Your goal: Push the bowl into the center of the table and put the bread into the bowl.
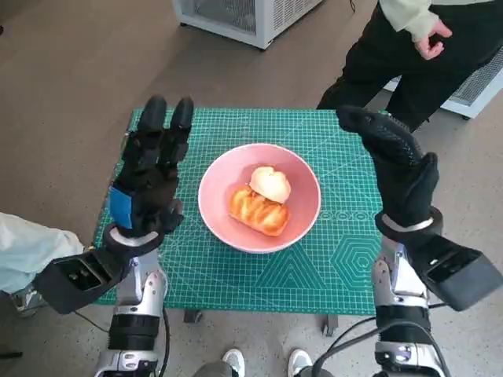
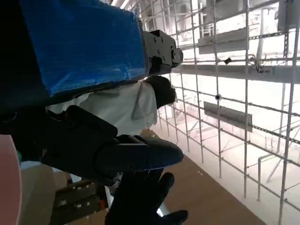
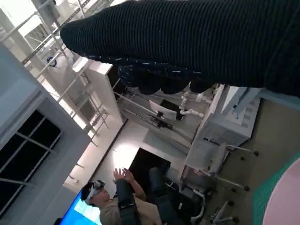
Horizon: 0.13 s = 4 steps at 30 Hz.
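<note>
green-matted table (image 1: 330, 267), pink bowl (image 1: 216, 206) (centred)

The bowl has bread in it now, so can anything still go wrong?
Maybe two things. The left hand and right hand are raised open on either side of the pink bowl; if one swings inward as it pulls back, it could knock the bowl off center. Also, a person stands right at the table's far edge, so a wide arm move might bump them.
</note>
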Tool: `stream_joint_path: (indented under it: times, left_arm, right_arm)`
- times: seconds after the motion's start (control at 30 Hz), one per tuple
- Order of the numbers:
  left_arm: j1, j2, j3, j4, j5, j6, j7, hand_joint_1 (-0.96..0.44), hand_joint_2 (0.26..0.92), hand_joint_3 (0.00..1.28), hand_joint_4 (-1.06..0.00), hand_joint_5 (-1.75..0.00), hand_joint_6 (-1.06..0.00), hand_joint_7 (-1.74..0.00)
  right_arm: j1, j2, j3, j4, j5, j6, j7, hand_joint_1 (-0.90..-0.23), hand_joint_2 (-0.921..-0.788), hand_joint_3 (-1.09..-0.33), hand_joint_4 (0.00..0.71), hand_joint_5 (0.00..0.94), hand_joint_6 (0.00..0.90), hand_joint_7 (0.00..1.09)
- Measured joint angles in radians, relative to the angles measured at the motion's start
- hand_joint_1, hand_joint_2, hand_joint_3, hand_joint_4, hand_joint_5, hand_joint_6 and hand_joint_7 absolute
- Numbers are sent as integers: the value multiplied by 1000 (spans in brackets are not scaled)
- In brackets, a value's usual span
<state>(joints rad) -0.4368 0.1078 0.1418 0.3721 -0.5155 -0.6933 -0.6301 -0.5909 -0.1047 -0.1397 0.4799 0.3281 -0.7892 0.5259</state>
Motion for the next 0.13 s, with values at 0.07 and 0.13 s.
stream_joint_path:
  times: [0.07, 0.13]
  left_arm:
    - [0, 0, 3, 2, 0, 3, -4, -779, 921, 433, -73, -2, -129, -28]
    - [0, 1, 6, 2, 1, 3, -7, -779, 921, 434, -74, -2, -128, -28]
  right_arm:
    - [0, 0, 2, -2, 0, 0, 0, -737, -921, -804, 151, 0, 11, 538]
    - [0, -1, 4, -5, 1, 0, 0, -737, -921, -803, 152, 1, 12, 537]
